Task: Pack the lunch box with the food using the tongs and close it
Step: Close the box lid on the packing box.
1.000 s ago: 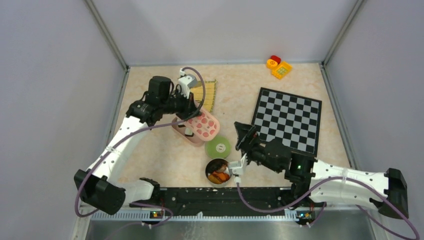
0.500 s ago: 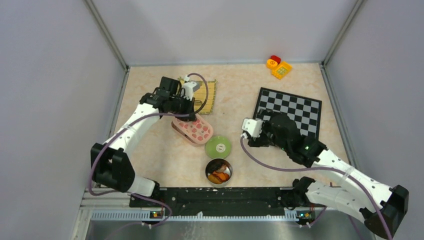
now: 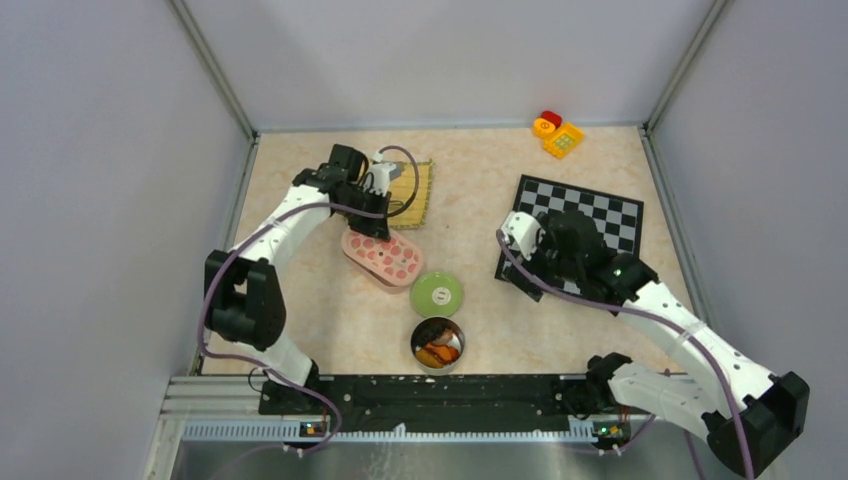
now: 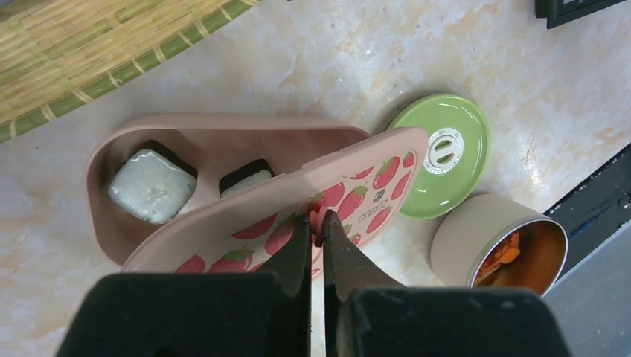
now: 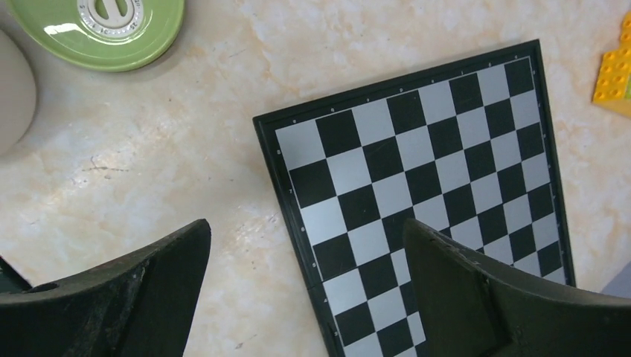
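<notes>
Two hands: left hand (image 4: 316,223) together, perhaps on strawberry lid (image 4: 372,171); right hand (image 5: 305,227) apart over chessboard (image 5: 446,134).

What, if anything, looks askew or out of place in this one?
The strawberry lid sits crooked over the pink lunch box, leaving one end open with two rice rolls showing. The left gripper, jaws shut, is over the lid. Nothing looks spilled or broken.
</notes>
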`<action>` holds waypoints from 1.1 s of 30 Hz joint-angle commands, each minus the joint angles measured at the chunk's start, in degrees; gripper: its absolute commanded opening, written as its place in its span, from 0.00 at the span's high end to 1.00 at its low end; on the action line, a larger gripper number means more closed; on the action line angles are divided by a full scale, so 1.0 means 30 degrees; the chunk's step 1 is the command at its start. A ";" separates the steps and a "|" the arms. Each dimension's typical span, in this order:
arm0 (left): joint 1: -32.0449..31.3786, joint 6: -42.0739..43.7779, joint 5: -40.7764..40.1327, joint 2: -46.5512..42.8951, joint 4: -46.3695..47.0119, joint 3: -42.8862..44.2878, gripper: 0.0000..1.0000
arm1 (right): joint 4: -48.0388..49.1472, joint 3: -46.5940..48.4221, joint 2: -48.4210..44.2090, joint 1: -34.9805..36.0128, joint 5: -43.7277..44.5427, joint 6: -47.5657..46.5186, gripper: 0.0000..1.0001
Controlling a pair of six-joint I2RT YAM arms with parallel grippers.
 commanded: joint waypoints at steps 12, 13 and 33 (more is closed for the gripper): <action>0.0127 0.3060 -0.1241 0.1756 -0.0619 0.1776 1.00 | -0.0459 0.1703 -0.0203 -0.1870 -0.3833 0.3049 0.02; 0.0116 0.3190 -0.1356 0.1873 -0.0592 0.1903 1.00 | -0.0446 0.1555 -0.0257 -0.1921 -0.3905 0.3091 0.02; 0.0233 0.3527 -0.1951 0.3557 -0.0281 0.2024 1.00 | -0.0372 0.0902 -0.0501 -0.2414 -0.4488 0.3446 0.02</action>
